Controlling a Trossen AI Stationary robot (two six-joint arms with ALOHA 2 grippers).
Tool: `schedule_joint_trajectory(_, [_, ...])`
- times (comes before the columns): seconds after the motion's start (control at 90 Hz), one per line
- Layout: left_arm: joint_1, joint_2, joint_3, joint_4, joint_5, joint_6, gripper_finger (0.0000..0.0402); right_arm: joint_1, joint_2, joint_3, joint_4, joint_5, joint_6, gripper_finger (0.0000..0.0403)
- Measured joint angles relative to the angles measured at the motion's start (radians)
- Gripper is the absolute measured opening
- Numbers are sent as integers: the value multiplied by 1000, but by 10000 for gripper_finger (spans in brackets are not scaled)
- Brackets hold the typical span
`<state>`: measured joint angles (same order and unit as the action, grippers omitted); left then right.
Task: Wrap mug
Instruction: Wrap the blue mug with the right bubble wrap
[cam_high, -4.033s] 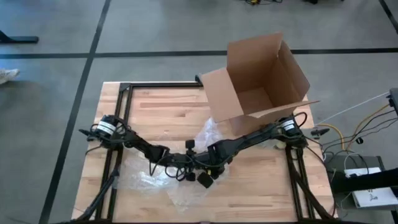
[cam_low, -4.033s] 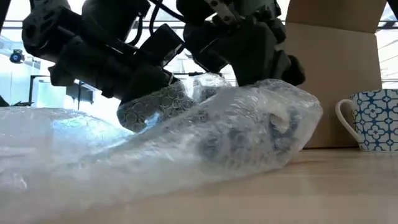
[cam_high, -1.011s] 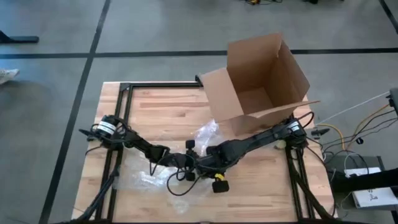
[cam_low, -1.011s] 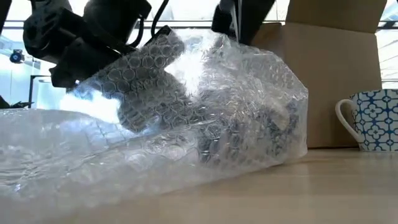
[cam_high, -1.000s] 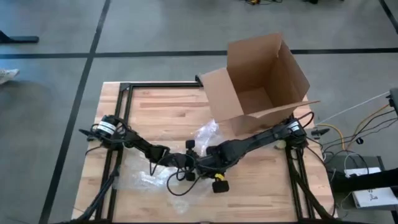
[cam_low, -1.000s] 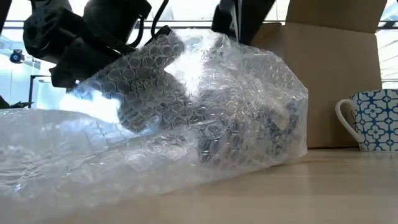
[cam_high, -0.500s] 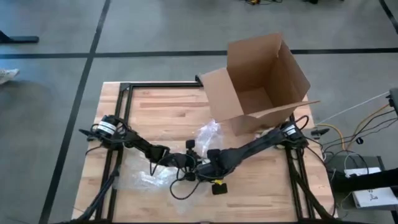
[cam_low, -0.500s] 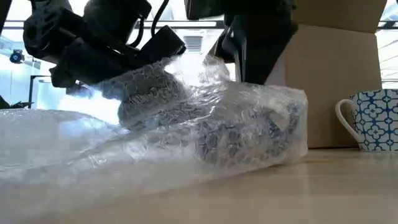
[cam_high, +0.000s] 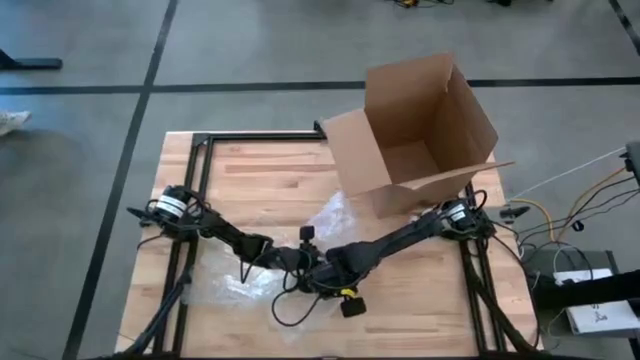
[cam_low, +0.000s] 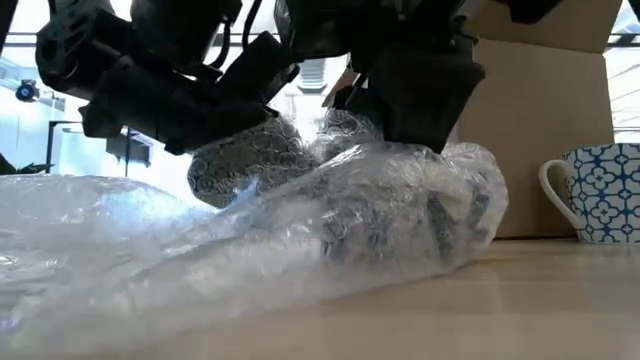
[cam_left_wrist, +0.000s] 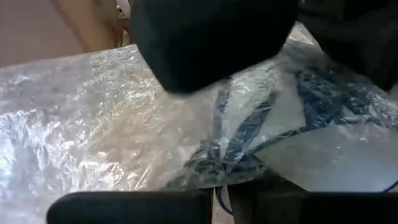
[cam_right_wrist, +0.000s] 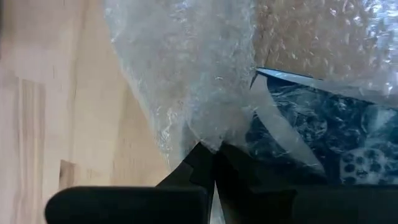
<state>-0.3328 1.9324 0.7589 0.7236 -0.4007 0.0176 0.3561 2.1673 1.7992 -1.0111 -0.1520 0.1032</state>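
Both arms meet low over the front middle of the wooden surface, where a sheet of bubble wrap lies crumpled. Inside the wrap lies a mug — its blue-and-white pattern shows dimly through the plastic in the low view and more clearly in both wrist views.

The right gripper has its fingers pinched together on a fold of the bubble wrap, with the patterned mug just beside the fold. In the high view this gripper sits at the centre of the bundle, its arm stretching back toward the right rear.

The left gripper is pressed in against the bundle from the left, touching the wrap; its fingers lie close together at the edge of its wrist view, but whether they hold anything I cannot tell.

Behind the arms an open cardboard box stands on the far right part of the surface. A second blue-patterned mug stands upright and unwrapped near the box — well apart from the bundle.
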Motion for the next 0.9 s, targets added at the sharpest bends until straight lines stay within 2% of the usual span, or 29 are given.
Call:
schedule_joint_trajectory(0.122, [2, 0, -1, -5, 1, -16, 5, 4, -31, 12, -19, 31, -3, 0])
schedule_joint_trajectory(0.411, [2, 0, -1, -6, 0, -12, 5, 9, -114, 16, -40, 24, 0, 0])
schedule_joint_trajectory(0.622, [2, 0, -1, -6, 0, -8, 5, 8, -151, 18, -46, 178, 36, 0])
schedule_joint_trajectory(0.711, [2, 0, -1, -6, -1, -7, 5, 8, -145, -1, -13, 168, 57, 0])
schedule_joint_trajectory(0.9, [3, 0, 0, -5, 0, -5, 5, 14, -100, -53, 115, 59, 61, 0])
